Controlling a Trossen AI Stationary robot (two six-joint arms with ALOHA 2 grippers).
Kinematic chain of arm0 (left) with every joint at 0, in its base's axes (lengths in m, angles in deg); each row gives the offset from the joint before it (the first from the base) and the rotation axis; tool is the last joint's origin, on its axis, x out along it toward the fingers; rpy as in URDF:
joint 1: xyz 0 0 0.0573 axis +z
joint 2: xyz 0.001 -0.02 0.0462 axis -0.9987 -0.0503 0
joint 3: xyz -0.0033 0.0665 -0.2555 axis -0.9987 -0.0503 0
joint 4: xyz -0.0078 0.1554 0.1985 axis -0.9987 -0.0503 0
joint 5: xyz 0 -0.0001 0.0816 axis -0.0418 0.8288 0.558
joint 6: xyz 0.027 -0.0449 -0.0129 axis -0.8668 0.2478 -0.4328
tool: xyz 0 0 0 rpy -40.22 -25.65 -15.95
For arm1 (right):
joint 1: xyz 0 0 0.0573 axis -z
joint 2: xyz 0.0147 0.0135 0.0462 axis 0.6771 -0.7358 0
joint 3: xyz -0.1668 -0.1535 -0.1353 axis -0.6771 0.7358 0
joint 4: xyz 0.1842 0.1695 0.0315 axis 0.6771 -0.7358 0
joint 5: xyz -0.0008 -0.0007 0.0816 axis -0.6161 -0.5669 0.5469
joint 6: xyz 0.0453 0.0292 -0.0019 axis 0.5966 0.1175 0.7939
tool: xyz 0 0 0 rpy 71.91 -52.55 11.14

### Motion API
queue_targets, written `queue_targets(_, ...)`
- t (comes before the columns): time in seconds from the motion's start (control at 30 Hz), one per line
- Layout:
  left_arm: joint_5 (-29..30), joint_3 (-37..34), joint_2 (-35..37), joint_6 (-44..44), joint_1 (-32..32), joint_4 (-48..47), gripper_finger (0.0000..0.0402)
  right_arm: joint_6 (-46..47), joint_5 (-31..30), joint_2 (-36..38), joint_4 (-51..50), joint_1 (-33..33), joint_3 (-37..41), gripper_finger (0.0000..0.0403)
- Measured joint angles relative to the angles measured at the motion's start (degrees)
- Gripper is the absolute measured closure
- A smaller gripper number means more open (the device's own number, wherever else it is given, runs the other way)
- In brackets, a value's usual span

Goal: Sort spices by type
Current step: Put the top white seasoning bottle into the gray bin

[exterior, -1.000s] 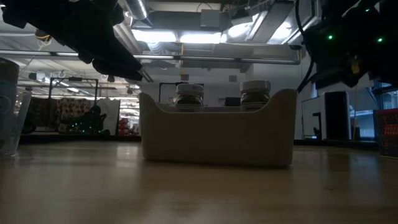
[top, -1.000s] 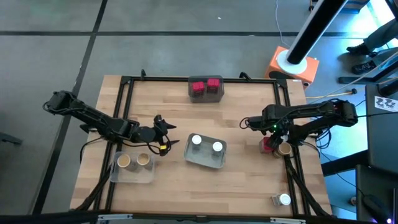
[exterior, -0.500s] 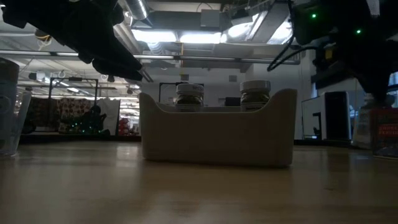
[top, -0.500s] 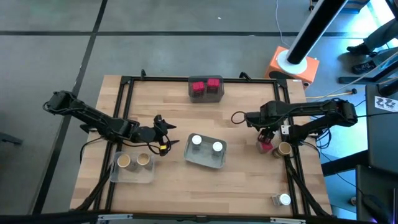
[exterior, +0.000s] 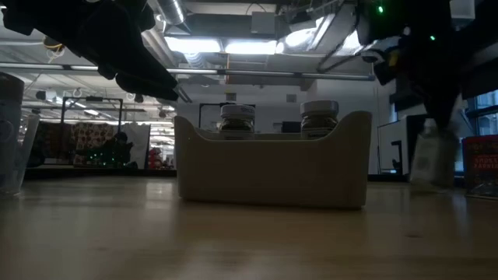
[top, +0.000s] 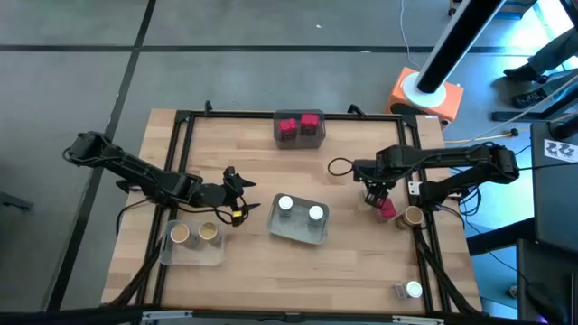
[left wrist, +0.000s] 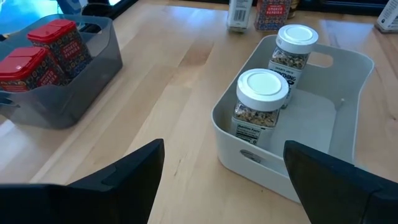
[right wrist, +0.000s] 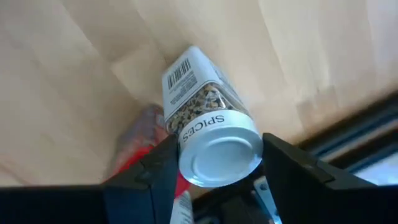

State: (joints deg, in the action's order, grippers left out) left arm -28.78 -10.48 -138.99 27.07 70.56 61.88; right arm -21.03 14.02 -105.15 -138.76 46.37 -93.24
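My right gripper is shut on a round white-topped jar over the table's right part; the jar also shows in the low view. A red blocky jar and a tan-topped jar stand just right of it. My left gripper is open and empty, above the table between the clear tray and the white tray. The white tray holds two white-topped jars. Another white-topped jar stands at the near right corner. My right gripper pinches the jar at its white lid, one finger on each side. The fingers come from above, pointing down. The jar hangs below them, slightly tilted, lid up; I cannot tell if its base is clear of the table.
A grey tray with two red jars stands at the far edge. The clear tray holds two tan-topped jars. A black frame rail runs along the table's right side. Bare wood lies between the trays.
My right gripper has gone toward the table's left edge and a little toward the far edge, away from the red and tan-topped jars, carrying the white-topped jar with it.
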Motion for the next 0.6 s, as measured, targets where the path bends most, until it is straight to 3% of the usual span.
queue_targets(0.23, -0.01, 0.0, 0.0, -0.76, -0.02, -0.01, 0.009, -1.38, 0.01, 0.02, 1.85, -0.02, -6.79, 0.0201)
queue_targets(0.6, -0.04, 0.0, 0.0, -0.75, -0.76, 0.12, 0.009, -4.18, 0.61, -0.37, 6.1, -0.02, -9.05, 0.0201)
